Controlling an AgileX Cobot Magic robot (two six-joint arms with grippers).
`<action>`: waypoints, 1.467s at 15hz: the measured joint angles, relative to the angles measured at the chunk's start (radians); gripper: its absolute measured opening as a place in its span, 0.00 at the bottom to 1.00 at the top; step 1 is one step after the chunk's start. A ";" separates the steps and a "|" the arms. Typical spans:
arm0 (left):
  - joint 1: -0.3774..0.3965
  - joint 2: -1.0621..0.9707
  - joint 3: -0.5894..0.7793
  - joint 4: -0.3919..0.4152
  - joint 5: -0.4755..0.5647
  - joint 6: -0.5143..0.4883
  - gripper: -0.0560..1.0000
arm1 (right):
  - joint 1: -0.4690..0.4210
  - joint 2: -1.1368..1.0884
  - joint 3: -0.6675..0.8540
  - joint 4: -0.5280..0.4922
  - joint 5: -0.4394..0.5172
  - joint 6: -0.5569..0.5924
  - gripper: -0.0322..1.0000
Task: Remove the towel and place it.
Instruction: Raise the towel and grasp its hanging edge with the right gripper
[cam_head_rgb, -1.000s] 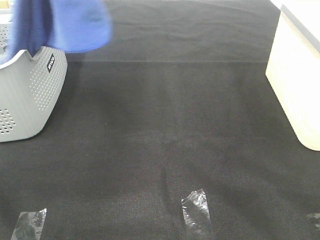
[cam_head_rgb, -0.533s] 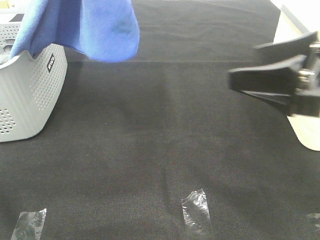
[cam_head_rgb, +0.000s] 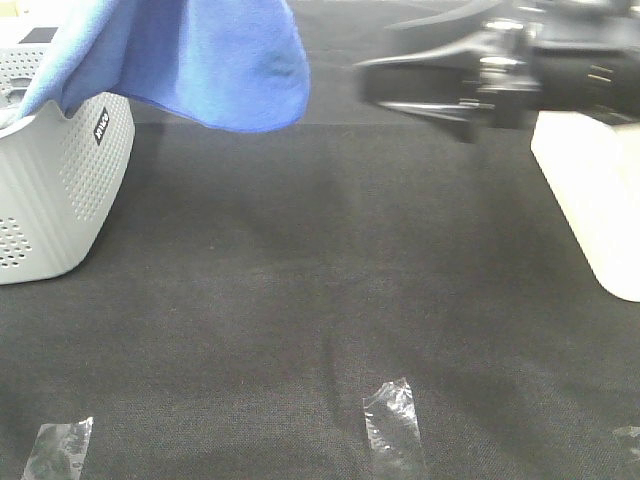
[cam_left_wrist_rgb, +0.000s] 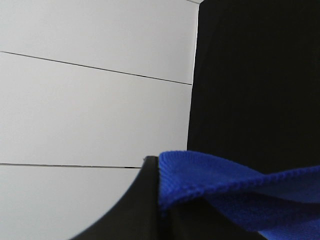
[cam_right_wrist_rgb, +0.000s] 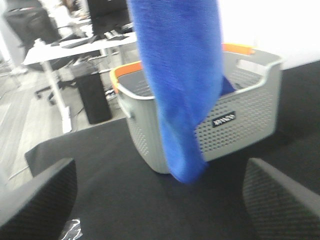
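Change over last second: towel (cam_head_rgb: 200, 60) swings out from 11 o'clock toward 12. Right gripper (cam_head_rgb: 410, 88) sweeps in from 3 o'clock to 1 o'clock, jaws spread wide, nothing between them. I read that as setup for second grab, so lift-out is nearly done. Left gripper (cam_left_wrist_rgb: 162, 215) is pinched tight on towel hem. Towel hangs airborne as bright blue fuzzy drape with stitched edge, one end trailing over basket (cam_head_rgb: 60, 190) rim.

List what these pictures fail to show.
The left pincer: above the exterior high frame; the left wrist view shows only a dark edge pinching the towel.
The right pincer: motion-blurred in the exterior high view.
The basket: cut by the exterior high left edge; towel covers much of its inside.
The towel's upper part: cut off by the top edge.
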 joint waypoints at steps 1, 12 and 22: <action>0.000 0.000 0.000 -0.003 0.000 0.000 0.05 | 0.048 0.039 -0.057 -0.027 -0.029 0.017 0.89; 0.000 0.000 0.000 -0.036 0.000 0.000 0.05 | 0.277 0.230 -0.322 -0.254 -0.136 0.193 0.75; 0.000 0.000 0.000 -0.032 0.055 0.000 0.05 | 0.258 0.230 -0.322 -0.287 -0.091 0.306 0.18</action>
